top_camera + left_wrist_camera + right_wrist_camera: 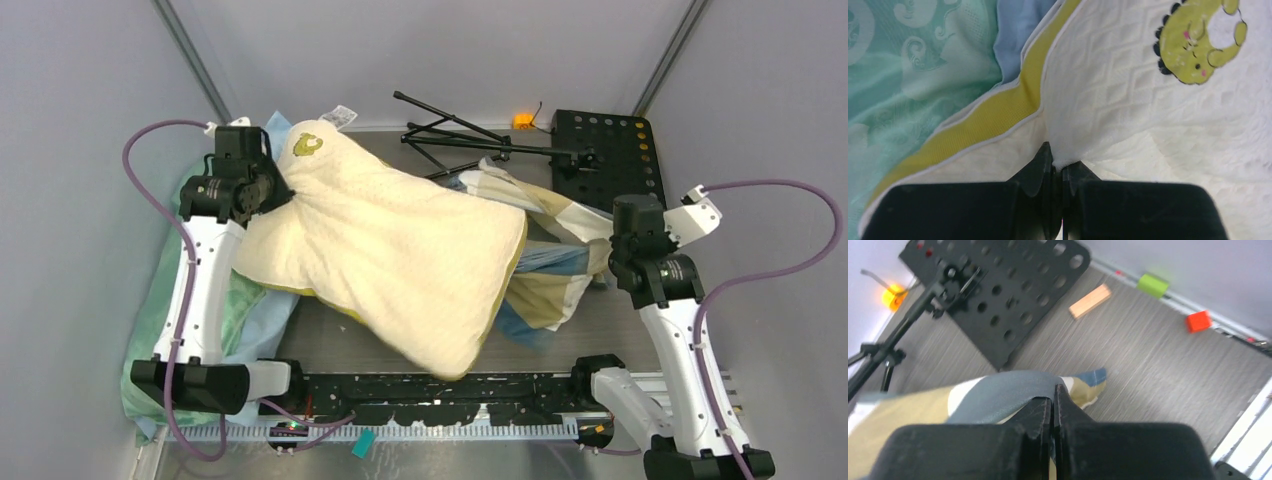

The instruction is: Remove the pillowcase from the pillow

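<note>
The cream-yellow pillow (390, 255) with a yellow-green edge and a small green animal patch is held up diagonally above the table, almost wholly bare. My left gripper (272, 190) is shut on a pinch of its cream fabric near the top left corner; in the left wrist view the pillow (1128, 90) bunches up between my fingertips (1060, 160). The blue, tan and cream pillowcase (545, 265) trails off the pillow's right end. My right gripper (612, 262) is shut on the pillowcase, a grey-blue fold (998, 395) pinched at my fingertips (1054, 392).
A mint-green patterned pillow with light blue cloth (160, 300) lies under the left arm. A black tripod (450, 135) and a black perforated plate (605, 150) sit at the back. A wooden block (1090, 301), a green block (1153, 285) and a red block (1198, 321) lie by the right wall.
</note>
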Controlling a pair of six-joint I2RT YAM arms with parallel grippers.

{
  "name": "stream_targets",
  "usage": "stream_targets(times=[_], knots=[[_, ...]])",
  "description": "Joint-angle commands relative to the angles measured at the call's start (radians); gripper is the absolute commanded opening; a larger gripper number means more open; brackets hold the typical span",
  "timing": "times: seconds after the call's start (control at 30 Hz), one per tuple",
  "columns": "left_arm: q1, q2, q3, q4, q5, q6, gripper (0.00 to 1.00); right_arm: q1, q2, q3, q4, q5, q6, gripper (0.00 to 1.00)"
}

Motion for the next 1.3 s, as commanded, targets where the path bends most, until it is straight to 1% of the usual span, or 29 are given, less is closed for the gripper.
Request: stream_targets(times=[0.0, 0.03, 0.07, 0.1, 0.17, 0.23, 0.27, 0.3, 0.37, 0.47, 0.57, 0.63, 0.77, 0.83, 0.87, 0.93, 1.03, 1.17, 1.27], knots=[[0.040, -0.004, -0.012, 0.160, 0.016, 0.020, 0.00, -0.031, -0.037, 0.062, 0.001, 0.195, -0.038, 0.00], [0.021, 0.012, -0.016, 0.164, 0.053, 0.030, 0.00, -0.031, -0.035, 0.071, 0.008, 0.185, -0.042, 0.00], [-0.010, 0.030, -0.012, 0.160, 0.054, 0.050, 0.00, -0.031, -0.035, 0.074, 0.035, 0.156, -0.071, 0.00], [-0.052, 0.050, -0.003, 0.149, 0.034, 0.074, 0.00, -0.031, -0.038, 0.069, 0.073, 0.094, -0.112, 0.00], [-0.133, 0.081, 0.009, 0.136, -0.005, 0.106, 0.01, -0.031, -0.035, 0.055, 0.149, -0.086, -0.190, 0.01], [-0.194, 0.097, 0.002, 0.147, -0.002, 0.115, 0.06, -0.031, 0.000, 0.047, 0.174, -0.281, -0.230, 0.08], [-0.218, 0.102, -0.005, 0.156, 0.000, 0.114, 0.08, -0.031, 0.023, 0.045, 0.175, -0.364, -0.239, 0.09], [-0.234, 0.104, -0.016, 0.170, 0.007, 0.113, 0.08, -0.031, 0.045, 0.043, 0.174, -0.450, -0.245, 0.07], [-0.255, 0.100, -0.037, 0.194, 0.013, 0.103, 0.06, -0.031, 0.081, 0.034, 0.177, -0.531, -0.246, 0.04], [-0.261, 0.096, -0.034, 0.209, 0.014, 0.091, 0.03, -0.031, 0.108, 0.030, 0.196, -0.584, -0.246, 0.04], [-0.261, 0.106, 0.018, 0.219, 0.024, 0.066, 0.01, -0.032, 0.127, 0.080, 0.200, -0.555, -0.241, 0.04], [-0.262, 0.124, 0.071, 0.240, 0.049, 0.040, 0.00, -0.032, 0.148, 0.157, 0.196, -0.515, -0.248, 0.04], [-0.272, 0.186, 0.161, 0.302, 0.095, -0.047, 0.00, -0.031, 0.224, 0.386, 0.174, -0.467, -0.258, 0.04], [-0.282, 0.215, 0.179, 0.351, 0.121, -0.120, 0.00, -0.030, 0.265, 0.498, 0.155, -0.468, -0.258, 0.00], [-0.286, 0.229, 0.189, 0.381, 0.127, -0.147, 0.00, -0.031, 0.289, 0.560, 0.153, -0.477, -0.254, 0.00], [-0.293, 0.266, 0.229, 0.427, 0.123, -0.187, 0.00, -0.031, 0.314, 0.633, 0.161, -0.502, -0.248, 0.00], [-0.297, 0.352, 0.358, 0.440, 0.087, -0.212, 0.00, -0.031, 0.356, 0.741, 0.174, -0.534, -0.240, 0.00], [-0.297, 0.461, 0.558, 0.427, 0.045, -0.220, 0.00, -0.031, 0.414, 0.872, 0.206, -0.623, -0.230, 0.00], [-0.297, 0.542, 0.702, 0.407, 0.020, -0.209, 0.00, -0.031, 0.450, 0.931, 0.266, -0.767, -0.220, 0.00]])
